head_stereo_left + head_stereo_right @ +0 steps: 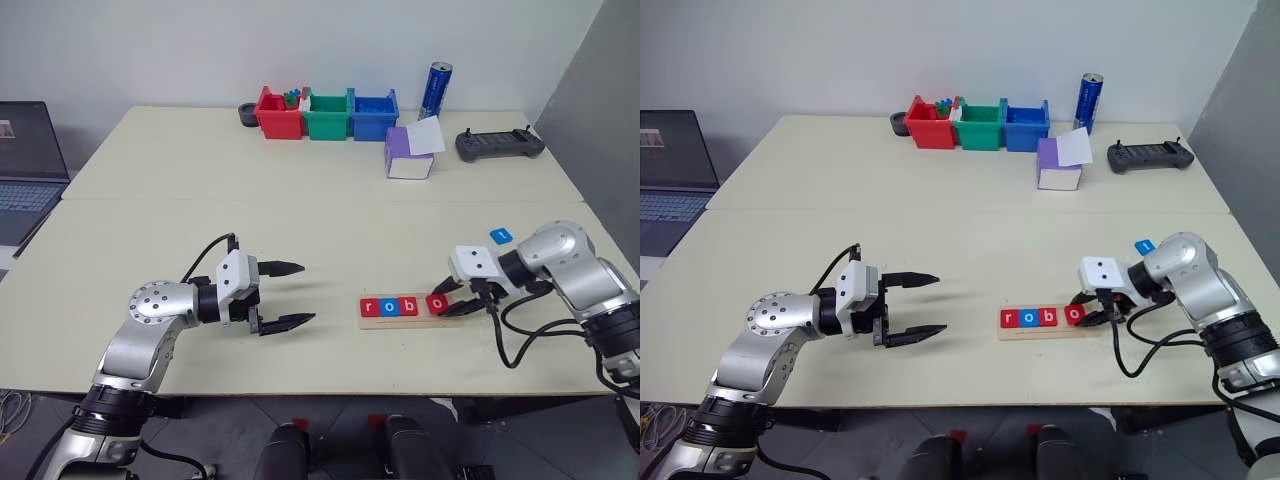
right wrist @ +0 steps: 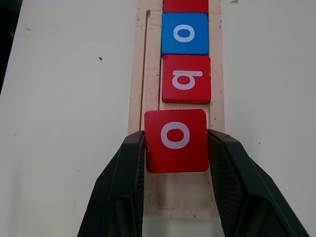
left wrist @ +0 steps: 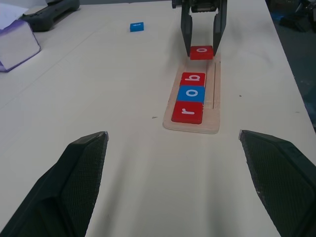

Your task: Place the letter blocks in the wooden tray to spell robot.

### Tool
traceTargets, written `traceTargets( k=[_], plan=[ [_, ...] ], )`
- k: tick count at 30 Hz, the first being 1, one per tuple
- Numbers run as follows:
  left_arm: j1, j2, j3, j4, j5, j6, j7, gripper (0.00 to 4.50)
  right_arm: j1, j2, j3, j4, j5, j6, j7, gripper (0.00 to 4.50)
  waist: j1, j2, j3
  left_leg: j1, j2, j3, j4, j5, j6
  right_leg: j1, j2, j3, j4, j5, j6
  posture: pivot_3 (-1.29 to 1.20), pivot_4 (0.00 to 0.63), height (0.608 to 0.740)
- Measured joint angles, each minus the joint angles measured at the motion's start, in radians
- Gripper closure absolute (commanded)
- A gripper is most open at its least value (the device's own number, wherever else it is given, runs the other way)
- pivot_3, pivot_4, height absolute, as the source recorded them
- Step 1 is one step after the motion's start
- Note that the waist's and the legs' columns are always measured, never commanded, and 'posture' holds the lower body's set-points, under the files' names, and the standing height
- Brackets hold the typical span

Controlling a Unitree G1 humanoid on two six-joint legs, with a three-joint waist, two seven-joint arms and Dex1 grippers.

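Fourth tile at the tray.
The right gripper [image 2: 176, 143] clamps the red "o" block [image 2: 176, 140] over the wooden tray [image 2: 137, 98], beside r, o, b, to align it. The blue "t" block [image 1: 501, 236] waits nearby. The left gripper [image 1: 289, 295] idles, fingers apart.

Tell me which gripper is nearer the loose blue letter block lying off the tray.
Right. The right gripper is over the wooden tray's end, just short of the blue block; the left gripper hangs open well beyond the tray's other end.
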Motion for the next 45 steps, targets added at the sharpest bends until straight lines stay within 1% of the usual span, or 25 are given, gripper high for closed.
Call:
traceTargets(
  k=[5,10,18,35,45],
  plan=[
    [0.0,0.0,0.0,0.0,0.0,0.001,0.0,0.0,-0.004,0.04,0.019,0.002,-0.029,0.02,-0.022,3.05,0.0,0.0,0.0,0.0,0.0,0.0,0.0,0.0,0.0,0.0,0.0,0.0,0.0,0.0,0.0,0.0,0.15,0.74],
    [0.0,0.0,0.0,0.0,0.0,0.001,0.0,0.0,-0.012,0.048,0.022,0.016,-0.058,0.011,-0.035,3.05,0.0,0.0,0.0,0.0,0.0,0.0,0.0,0.0,0.0,0.0,0.0,0.0,0.0,0.0,0.0,0.0,0.15,0.74],
    [0.0,0.0,0.0,0.0,0.001,0.001,0.002,0.0,-0.021,0.048,0.022,0.046,-0.069,0.005,-0.039,3.05,0.0,0.0,0.0,0.0,0.0,0.0,0.0,0.0,0.0,0.0,0.0,0.0,0.0,0.0,0.0,0.0,0.15,0.74],
    [0.013,0.0,0.0,-0.001,0.001,0.001,0.012,0.0,-0.022,0.051,0.022,0.04,-0.087,0.012,-0.021,3.05,0.0,0.0,0.0,0.0,0.0,0.0,0.0,0.0,0.0,0.0,0.0,0.0,0.0,0.0,0.0,0.0,0.15,0.74],
    [0.021,0.0,0.0,-0.021,0.0,0.002,0.021,0.0,-0.027,0.059,0.022,0.026,-0.089,0.06,-0.02,3.05,-0.002,0.0,0.0,0.0,0.0,0.0,0.0,0.0,0.0,0.0,0.0,0.0,0.0,0.0,0.0,0.0,0.15,0.74]
  ],
)
